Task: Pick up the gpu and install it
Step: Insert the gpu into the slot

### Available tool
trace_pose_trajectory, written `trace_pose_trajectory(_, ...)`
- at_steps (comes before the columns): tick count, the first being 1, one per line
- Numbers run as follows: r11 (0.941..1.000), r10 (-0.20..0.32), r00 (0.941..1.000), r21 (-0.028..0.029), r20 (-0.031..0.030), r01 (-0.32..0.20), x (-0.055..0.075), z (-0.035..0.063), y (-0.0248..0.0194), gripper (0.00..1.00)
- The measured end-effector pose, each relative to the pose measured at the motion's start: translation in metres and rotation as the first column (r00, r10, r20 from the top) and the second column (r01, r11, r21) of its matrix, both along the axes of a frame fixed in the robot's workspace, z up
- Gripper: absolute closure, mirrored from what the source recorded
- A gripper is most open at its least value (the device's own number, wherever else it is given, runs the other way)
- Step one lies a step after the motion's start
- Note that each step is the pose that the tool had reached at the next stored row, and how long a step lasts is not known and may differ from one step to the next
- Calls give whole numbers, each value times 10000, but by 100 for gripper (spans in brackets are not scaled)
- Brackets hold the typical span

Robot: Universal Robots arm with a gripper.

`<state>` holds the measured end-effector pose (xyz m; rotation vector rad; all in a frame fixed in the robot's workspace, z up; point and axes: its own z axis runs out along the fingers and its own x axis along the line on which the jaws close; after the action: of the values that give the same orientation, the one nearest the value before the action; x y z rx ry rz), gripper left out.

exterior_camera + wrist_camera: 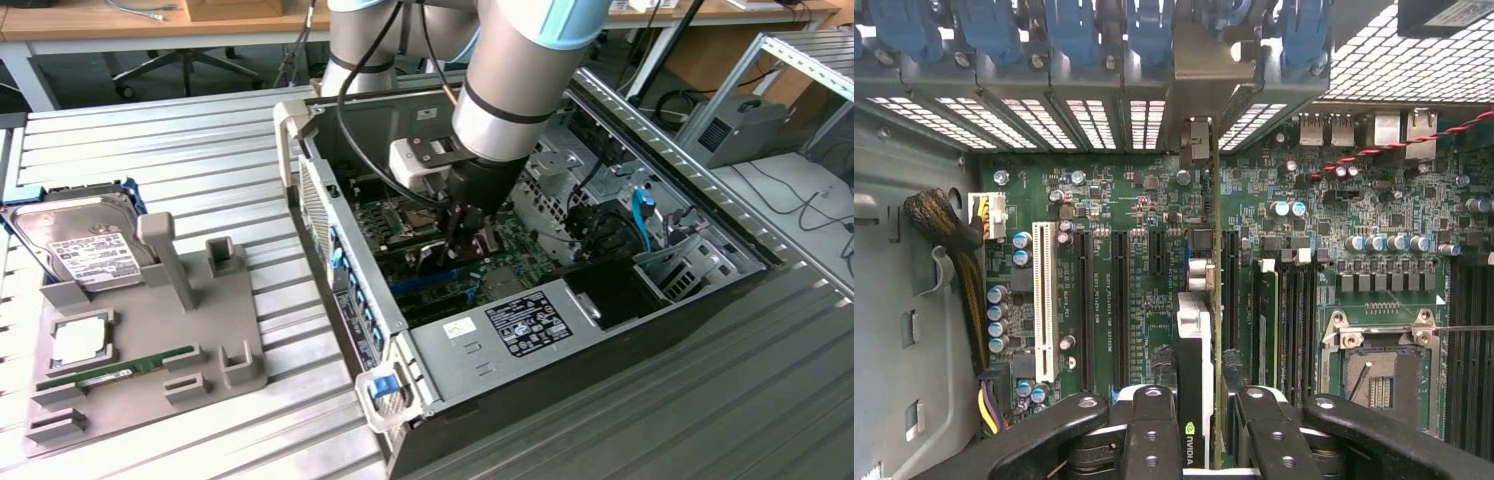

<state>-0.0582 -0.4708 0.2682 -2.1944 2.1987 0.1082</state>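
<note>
An open computer case [447, 345] is laid on its side on the slatted metal table [160, 150], near the edge at the exterior view's right. Inside the case the green motherboard [1144, 200] is seen, with a bare processor socket [1374, 365], a long white slot [1043, 300] beside several black ones, and a blue cable [643, 220] close to the drive bay. A row of blue clips [1064, 30] is mounted along the rear wall of the case. The gripper [467, 228] [1199, 425] is lowered into the case over the middle of the motherboard. The gpu [1194, 340] is held edge-on between the fingers [1152, 430], which are closed only part of the way, clamped on both faces of the card. The card is stood upright along the slots, with its far end directed to the rear wall; whether it is already seated in a slot cannot be told. A grey holder [227, 300] is placed near the table edge at the exterior view's left. In it, a hard drive [83, 245] is leaned at the far corner, a processor chip [80, 342] is laid flat in a pocket, and a RAM stick [114, 372] is laid near the front edge.
</note>
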Motion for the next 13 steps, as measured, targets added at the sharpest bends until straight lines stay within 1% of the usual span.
trace_pose_trajectory(10,10000,0,10000,0,0,0,-10,-1,6,73)
trace_pose_trajectory(13,10000,-1,10000,-17,13,1,-10,-2,6,73)
